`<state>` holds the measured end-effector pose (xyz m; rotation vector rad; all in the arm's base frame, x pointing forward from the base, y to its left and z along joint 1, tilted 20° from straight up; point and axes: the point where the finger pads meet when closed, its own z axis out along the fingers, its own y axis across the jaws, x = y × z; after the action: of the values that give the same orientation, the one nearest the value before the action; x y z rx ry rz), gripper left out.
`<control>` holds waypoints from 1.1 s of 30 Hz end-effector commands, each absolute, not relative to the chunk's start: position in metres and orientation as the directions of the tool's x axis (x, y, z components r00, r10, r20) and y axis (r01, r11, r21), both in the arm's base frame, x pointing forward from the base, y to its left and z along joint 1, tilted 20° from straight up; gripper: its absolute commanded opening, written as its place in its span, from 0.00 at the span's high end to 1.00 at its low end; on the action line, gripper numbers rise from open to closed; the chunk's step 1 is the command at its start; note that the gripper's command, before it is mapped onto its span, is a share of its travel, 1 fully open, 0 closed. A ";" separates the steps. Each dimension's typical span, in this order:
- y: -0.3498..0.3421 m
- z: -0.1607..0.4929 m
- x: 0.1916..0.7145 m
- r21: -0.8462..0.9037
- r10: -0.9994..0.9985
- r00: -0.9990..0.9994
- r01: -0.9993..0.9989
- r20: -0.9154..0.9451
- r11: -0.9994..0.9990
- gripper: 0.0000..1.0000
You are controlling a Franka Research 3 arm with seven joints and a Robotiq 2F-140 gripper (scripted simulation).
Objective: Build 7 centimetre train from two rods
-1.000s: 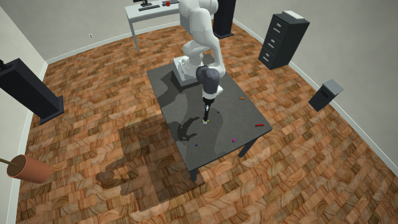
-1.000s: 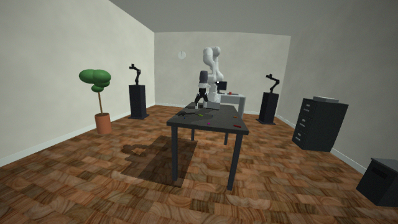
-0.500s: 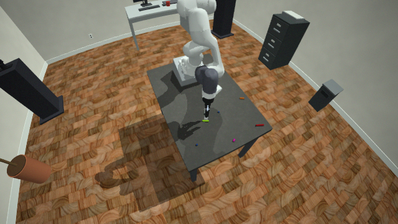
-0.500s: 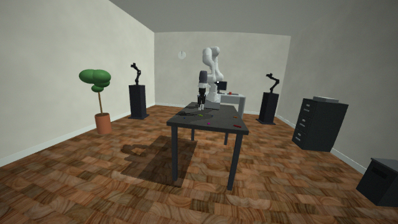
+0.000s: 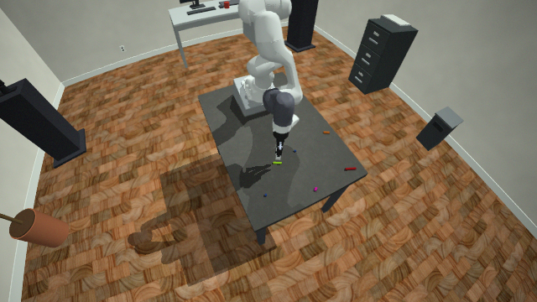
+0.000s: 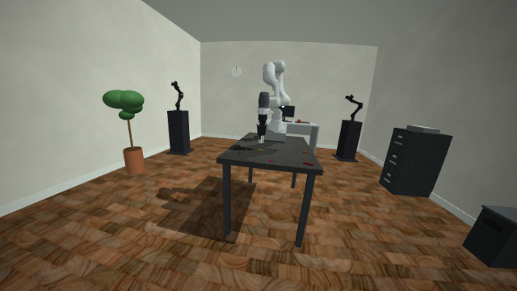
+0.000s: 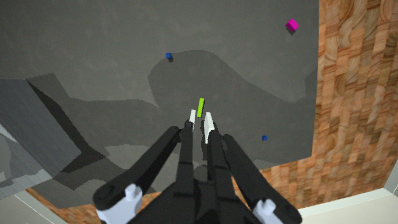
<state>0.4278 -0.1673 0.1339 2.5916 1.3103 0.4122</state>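
The claw (image 5: pixel 278 158) (image 6: pixel 261 142) (image 7: pixel 199 117), nearly together yet gripping nothing, could descend off-line and nudge the lime rod (image 5: pixel 277 163) (image 6: pixel 260 149) (image 7: pixel 201 107) just beyond its fingertips.

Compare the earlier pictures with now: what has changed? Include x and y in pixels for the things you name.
The gripper (image 5: pixel 278 158) (image 6: pixel 261 142) (image 7: pixel 199 117) has drawn its fingers in from wide apart to a narrow gap; no grasp is visible. The lime rod (image 5: pixel 277 163) (image 6: pixel 260 149) (image 7: pixel 201 107), just beyond the fingertips, shows no clear shift. The red rod (image 5: pixel 350 169) (image 6: pixel 308 164) and orange rod (image 5: pixel 326 132) (image 6: pixel 305 152) stayed put.
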 end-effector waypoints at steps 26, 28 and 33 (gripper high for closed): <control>-0.168 0.127 0.431 0.311 0.816 0.558 0.757 0.151 -0.575 0.77; -0.168 0.125 0.432 0.311 0.816 0.558 0.757 0.151 -0.575 0.77; -0.169 0.118 0.435 0.311 0.816 0.558 0.757 0.151 -0.575 0.77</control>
<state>0.4296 -0.1672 0.1194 2.5937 1.3201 0.4002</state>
